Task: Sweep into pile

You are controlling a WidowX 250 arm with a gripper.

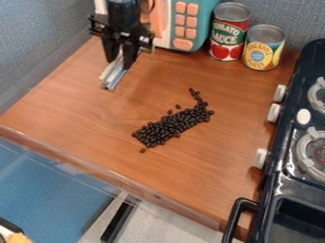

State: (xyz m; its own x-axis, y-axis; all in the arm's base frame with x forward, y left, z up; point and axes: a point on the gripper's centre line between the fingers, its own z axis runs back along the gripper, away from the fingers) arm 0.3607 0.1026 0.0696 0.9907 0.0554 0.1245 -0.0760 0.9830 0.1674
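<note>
1. Claw point(119, 64) is gripping silvery tool point(111, 78), upper left.
2. Dark beans point(166, 128) are lying mid-counter point(82, 104) in slanting patch, few straying.
3. Red can point(229, 33), yellow can point(262, 47) are standing near back wall point(285, 16), metal tops hiding contents.

I can't make out the pale tool point(112, 77) in my gripper point(120, 64); it may be a scraper. The arm point(124, 13) hides part of the toy microwave point(202, 32), which the top edge crops; the right edge cuts the stove point(287, 166).
</note>
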